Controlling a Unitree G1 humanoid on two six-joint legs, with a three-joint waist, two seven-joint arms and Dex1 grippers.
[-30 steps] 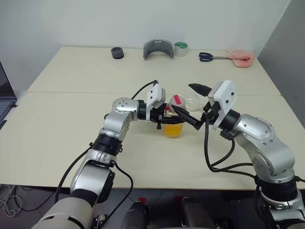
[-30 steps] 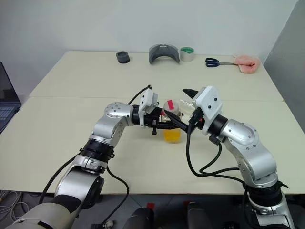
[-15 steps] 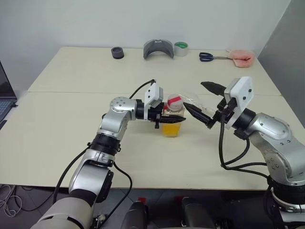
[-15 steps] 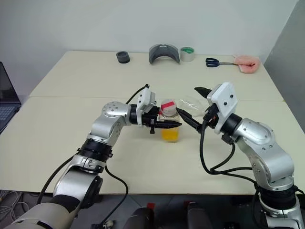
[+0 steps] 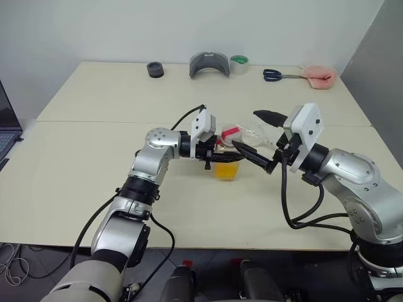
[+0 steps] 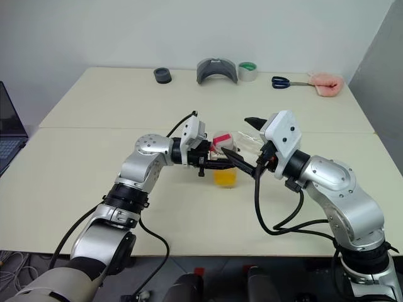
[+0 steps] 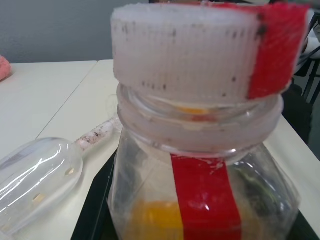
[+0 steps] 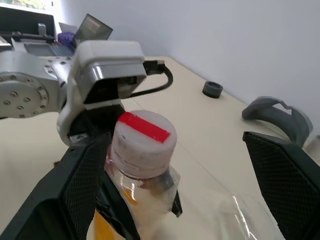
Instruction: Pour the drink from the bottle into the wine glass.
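Note:
The bottle (image 5: 228,157) stands upright at the table's middle, with a red-and-white cap (image 5: 231,133) and the orange drink (image 5: 228,170) low inside. My left gripper (image 5: 220,153) is shut on its body from the left. In the left wrist view the bottle (image 7: 200,165) is very close. My right gripper (image 5: 245,129) is open, its fingers reaching in from the right on either side of the cap (image 8: 144,137), not touching it. The clear wine glass (image 5: 259,133) lies on its side just behind the bottle; its bowl (image 7: 35,175) rests on the table.
Along the far edge sit a black ring (image 5: 155,69), a grey curved object (image 5: 209,64), a green tape roll (image 5: 238,64), scissors (image 5: 277,75) and a pink object (image 5: 318,77). A laptop (image 5: 5,126) is at the left edge.
My right gripper, open throughout, drew away to the right and has come back toward the cap. My left gripper has kept its hold on the bottle.

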